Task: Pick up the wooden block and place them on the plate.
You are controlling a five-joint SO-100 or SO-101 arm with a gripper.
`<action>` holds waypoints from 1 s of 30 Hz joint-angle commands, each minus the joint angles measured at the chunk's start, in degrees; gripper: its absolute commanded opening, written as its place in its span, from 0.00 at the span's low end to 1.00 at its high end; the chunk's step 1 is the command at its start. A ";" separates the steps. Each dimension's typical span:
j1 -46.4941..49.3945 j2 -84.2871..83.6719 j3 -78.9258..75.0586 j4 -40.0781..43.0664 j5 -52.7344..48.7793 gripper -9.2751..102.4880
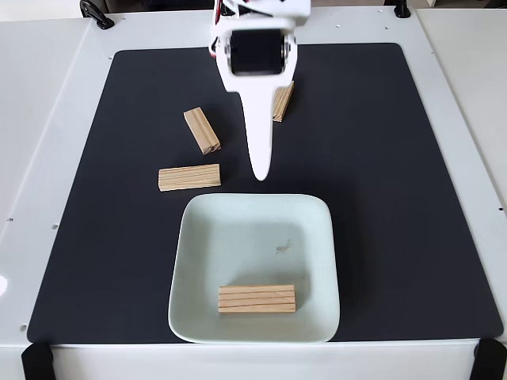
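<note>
The pale green square plate point(238, 245) lies at the front of the black mat, and one wooden block point(257, 299) rests flat inside it near the front rim. Three more wooden blocks are on the mat: one point(189, 177) just off the plate's back left corner, one point(202, 130) angled farther back, and one point(283, 101) partly hidden behind the arm. My white gripper point(260, 174) reaches in from the back, its tip hovering just behind the plate's back rim. It appears as a single tapered shape, partly open, holding nothing.
The black mat point(380, 158) covers most of the white table point(47, 119). Its right half is bare. Black clamps sit at the table's front corners point(36, 360) and back edge point(95, 12).
</note>
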 commanded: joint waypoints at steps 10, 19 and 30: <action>3.16 30.41 42.89 0.18 -0.26 0.08; 6.94 37.79 58.10 0.35 0.44 0.08; 12.66 33.93 37.44 27.16 14.77 0.08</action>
